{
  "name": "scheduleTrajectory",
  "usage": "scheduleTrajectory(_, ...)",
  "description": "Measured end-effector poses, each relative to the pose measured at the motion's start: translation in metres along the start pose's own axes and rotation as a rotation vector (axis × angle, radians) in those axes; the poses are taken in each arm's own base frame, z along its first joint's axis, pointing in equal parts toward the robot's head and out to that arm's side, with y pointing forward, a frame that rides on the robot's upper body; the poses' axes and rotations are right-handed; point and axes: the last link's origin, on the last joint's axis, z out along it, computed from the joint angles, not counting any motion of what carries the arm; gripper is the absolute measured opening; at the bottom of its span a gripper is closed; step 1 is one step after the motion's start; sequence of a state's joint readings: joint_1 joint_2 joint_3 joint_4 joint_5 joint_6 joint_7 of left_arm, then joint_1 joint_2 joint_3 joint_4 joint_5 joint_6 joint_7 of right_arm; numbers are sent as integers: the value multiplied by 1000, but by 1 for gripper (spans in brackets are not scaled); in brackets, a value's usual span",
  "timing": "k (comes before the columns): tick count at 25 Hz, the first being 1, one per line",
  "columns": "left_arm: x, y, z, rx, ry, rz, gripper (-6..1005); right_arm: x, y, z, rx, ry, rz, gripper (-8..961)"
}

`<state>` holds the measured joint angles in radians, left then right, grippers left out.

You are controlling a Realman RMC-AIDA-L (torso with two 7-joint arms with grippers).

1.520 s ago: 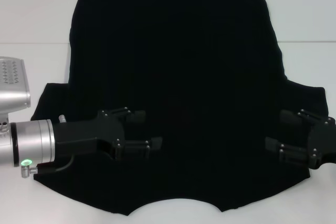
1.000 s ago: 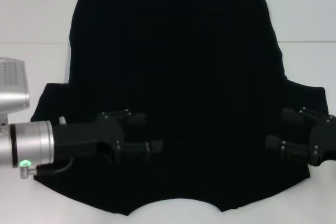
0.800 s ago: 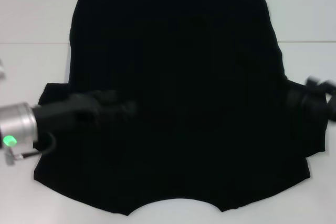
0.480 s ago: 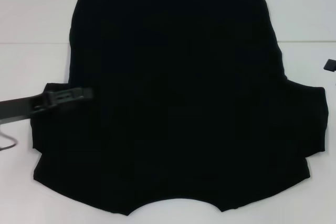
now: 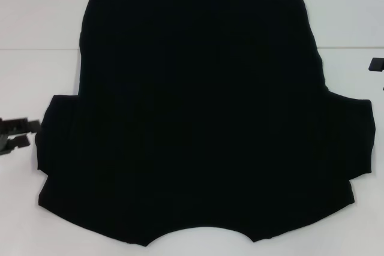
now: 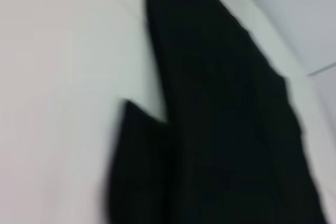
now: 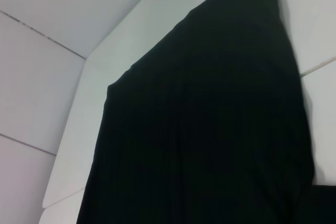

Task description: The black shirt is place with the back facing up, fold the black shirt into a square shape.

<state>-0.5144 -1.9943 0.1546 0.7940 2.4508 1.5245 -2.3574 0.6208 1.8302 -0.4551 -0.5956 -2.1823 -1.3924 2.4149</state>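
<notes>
Left gripper: our left gripper [image 5: 17, 134] sits at the left edge of the head view, just beside the shirt's left sleeve and off the cloth; its two fingers show apart, with nothing between them.
Right gripper: our right gripper [image 5: 377, 65] is only a dark sliver at the right edge, well clear of the fabric; we cannot tell how its fingers stand.
Change: a second and a half ago both grippers lay over the lower part of the shirt, left one near the middle, right one by the right sleeve; now we have both pulled outward to the sides.
Black shirt: the black shirt [image 5: 198, 106] lies spread flat on the white table [image 5: 36, 22], hem far from us, neckline nearest, both short sleeves out to the sides; no lettering shows.
Cloth state: the outline looks unchanged, no fold made.
Meaning: we judge the smoothing or positioning pass is over and folding has not begun; the sleeves look like the first thing to turn in.
</notes>
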Motion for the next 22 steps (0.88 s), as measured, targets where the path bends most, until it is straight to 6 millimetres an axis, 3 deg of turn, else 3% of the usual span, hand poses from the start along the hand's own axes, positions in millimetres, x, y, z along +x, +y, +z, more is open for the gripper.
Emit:
scheduleTrajectory(5, -2, -15, 1, 113, -22, 27, 593, 1, 2, 0, -10, 10, -11, 877)
scheduleTrajectory(10, -5, -17, 6, 143, -48, 59, 529, 3, 1, -1, -14, 17, -14, 877)
scheduleTrajectory(21, -9, -18, 15, 152, -60, 51, 516, 9, -2, -3, -19, 31, -5, 877)
scheduleTrajectory(22, -9, -18, 15, 152, -62, 51, 472, 9, -2, -3, -19, 32, -4, 877)
